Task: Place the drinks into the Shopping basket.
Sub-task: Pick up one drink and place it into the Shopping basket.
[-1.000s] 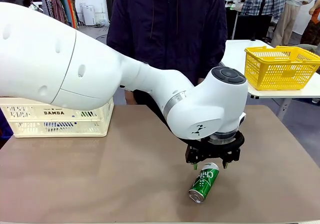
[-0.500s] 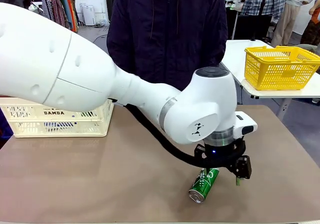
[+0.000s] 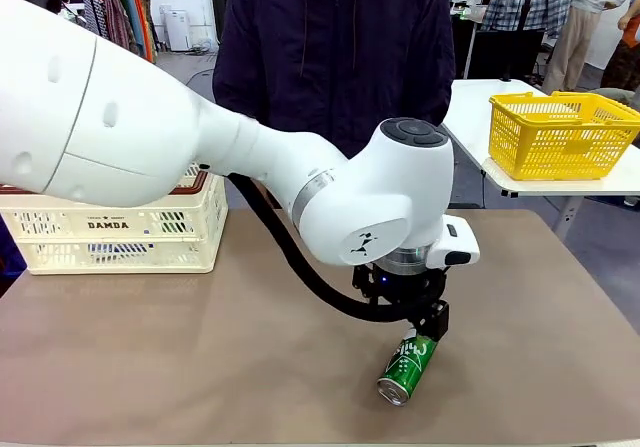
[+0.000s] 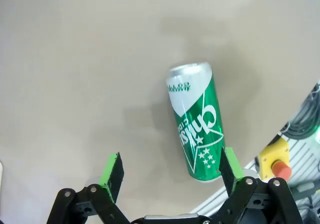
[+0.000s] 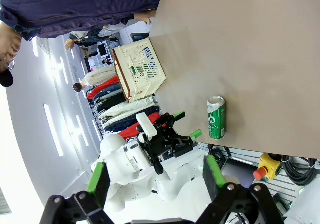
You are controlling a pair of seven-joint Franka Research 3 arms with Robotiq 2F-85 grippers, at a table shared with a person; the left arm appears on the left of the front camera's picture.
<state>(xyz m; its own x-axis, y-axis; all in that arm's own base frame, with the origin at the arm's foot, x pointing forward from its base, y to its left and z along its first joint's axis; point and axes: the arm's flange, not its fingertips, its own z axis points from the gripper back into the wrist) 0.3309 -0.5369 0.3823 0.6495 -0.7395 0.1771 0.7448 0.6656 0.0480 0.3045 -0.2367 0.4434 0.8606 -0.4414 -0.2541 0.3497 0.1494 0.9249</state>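
I'm hovering the left gripper (image 4: pixel 170 176), jaws wide and holding nothing, over the green can (image 4: pixel 195 120) lying flat, which isn't yet in the Shopping basket (image 3: pixel 120 229), seemingly empty.

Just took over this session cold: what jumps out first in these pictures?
The big white left arm sweeps across the table from the left, its open tool hovering over a green can lying on its side near the table's near edge. In the left wrist view the can sits off-centre, close to one finger. The cream basket waits far left, a person standing behind the table.
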